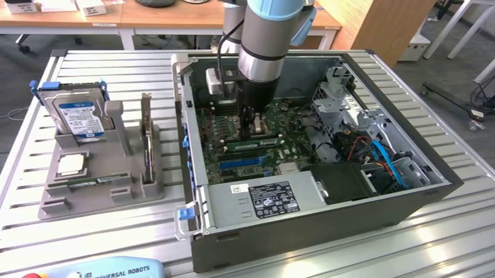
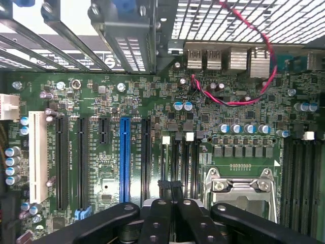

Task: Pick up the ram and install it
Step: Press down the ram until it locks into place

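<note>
My gripper (image 1: 249, 128) reaches down into the open computer case (image 1: 309, 231), just over the motherboard (image 2: 152, 101). In the wrist view its two black fingers (image 2: 163, 213) are pressed together, so the gripper (image 2: 171, 184) is shut, with its tips over the black memory slots (image 2: 184, 157) beside the processor socket (image 2: 238, 188). In the exterior view a ram (image 1: 261, 141), a thin green stick, stands on edge on the board right below the fingertips. I cannot tell whether the tips touch it. A second green stick (image 1: 83, 183) lies in the grey holder (image 1: 101, 194) outside the case.
The holder, at the exterior view's left, also carries a silver hard drive (image 1: 77, 116) with a blue-white label and a small square chip (image 1: 71, 164). Inside the case are a power supply (image 1: 259, 200), a fan (image 1: 348, 179), blue cables (image 1: 386, 162) and a drive cage (image 1: 340, 95).
</note>
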You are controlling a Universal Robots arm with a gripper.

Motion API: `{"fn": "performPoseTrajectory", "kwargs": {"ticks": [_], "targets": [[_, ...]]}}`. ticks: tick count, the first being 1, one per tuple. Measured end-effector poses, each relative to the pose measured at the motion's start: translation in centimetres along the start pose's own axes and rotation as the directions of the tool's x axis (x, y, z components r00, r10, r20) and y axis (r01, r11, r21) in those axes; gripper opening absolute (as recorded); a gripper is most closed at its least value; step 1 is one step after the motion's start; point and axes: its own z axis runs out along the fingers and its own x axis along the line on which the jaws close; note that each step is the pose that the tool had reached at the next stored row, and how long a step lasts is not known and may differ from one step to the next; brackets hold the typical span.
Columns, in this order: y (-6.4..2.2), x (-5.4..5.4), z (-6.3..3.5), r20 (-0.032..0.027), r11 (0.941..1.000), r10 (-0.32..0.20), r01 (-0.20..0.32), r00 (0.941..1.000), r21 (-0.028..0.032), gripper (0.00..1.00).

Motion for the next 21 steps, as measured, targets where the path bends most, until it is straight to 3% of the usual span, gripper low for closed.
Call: {"fn": "performPoseTrajectory", "kwargs": {"ticks": [9,21], "targets": [[0.02,0.0,-1.51,0.0000,1.0000,0.000,0.000,1.0000,0.0000,0.10],[-0.24,0.0,-1.68,-0.0002,1.0000,0.000,0.000,1.0000,-0.0002,0.10]]}}
